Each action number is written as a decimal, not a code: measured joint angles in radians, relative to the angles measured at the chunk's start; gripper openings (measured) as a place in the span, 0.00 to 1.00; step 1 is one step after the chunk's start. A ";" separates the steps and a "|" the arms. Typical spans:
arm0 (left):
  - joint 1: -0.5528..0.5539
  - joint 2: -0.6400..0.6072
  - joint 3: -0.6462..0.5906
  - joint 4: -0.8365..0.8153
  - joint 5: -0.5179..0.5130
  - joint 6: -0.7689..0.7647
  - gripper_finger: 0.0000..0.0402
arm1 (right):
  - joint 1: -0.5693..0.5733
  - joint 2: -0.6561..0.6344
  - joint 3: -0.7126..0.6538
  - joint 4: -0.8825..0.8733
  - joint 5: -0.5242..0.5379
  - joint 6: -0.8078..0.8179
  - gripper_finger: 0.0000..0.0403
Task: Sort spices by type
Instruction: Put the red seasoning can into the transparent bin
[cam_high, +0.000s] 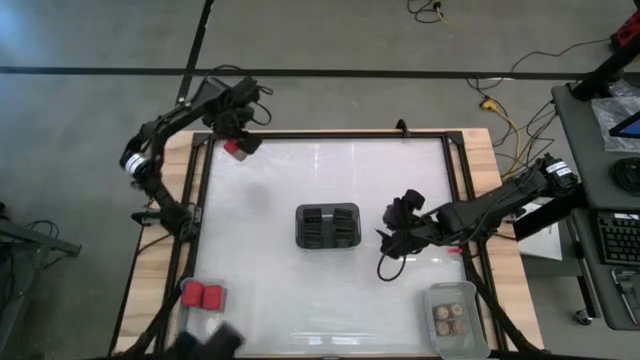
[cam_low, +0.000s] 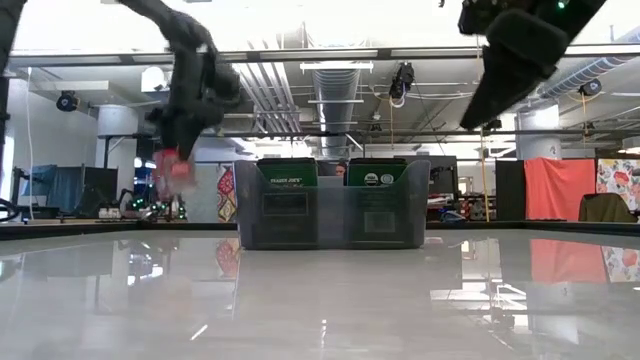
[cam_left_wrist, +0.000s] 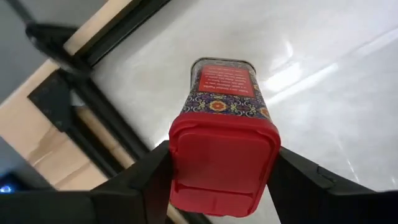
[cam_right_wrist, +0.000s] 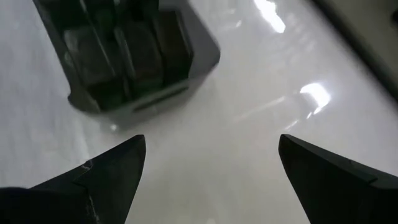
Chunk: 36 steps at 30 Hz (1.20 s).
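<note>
My left gripper (cam_high: 240, 146) is over the table's far left corner, shut on a red spice box (cam_left_wrist: 222, 134) with a red lid and a patterned body. In the low view the box (cam_low: 170, 165) shows well above the table top. My right gripper (cam_right_wrist: 211, 168) is open and touches nothing; it hovers just right of the dark slotted holder (cam_high: 328, 227), which stands at the table's middle. Two more red boxes (cam_high: 203, 296) sit at the near left. Round tan-topped jars (cam_high: 450, 318) sit in a clear bin at the near right. My left gripper pinches the red box between its two fingers at the red lid end (cam_left_wrist: 186, 168), one finger (cam_left_wrist: 140, 180) on each of two opposite sides. The box is lifted clear of the table, its patterned body (cam_left_wrist: 221, 99) pointing away from the wrist, down toward the table.
The dark holder (cam_low: 335, 205) stands between the two arms. A clear bin (cam_high: 470, 335) holds the jars at the near right corner. A dark frame rail (cam_high: 330, 137) runs along the table's edges. Bare white table top (cam_high: 270, 270) lies around the holder.
</note>
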 joint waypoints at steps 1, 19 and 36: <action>-0.038 -0.032 0.000 -0.005 0.000 -0.016 0.49 | 0.000 0.000 0.008 0.004 0.020 -0.023 0.89; -1.114 -0.363 0.001 -0.118 0.058 -0.637 0.49 | -0.007 0.000 0.035 0.316 0.079 -0.431 0.89; -1.675 -0.100 0.055 -0.084 0.165 -0.924 0.49 | 0.154 0.000 0.021 0.590 0.204 -0.727 0.89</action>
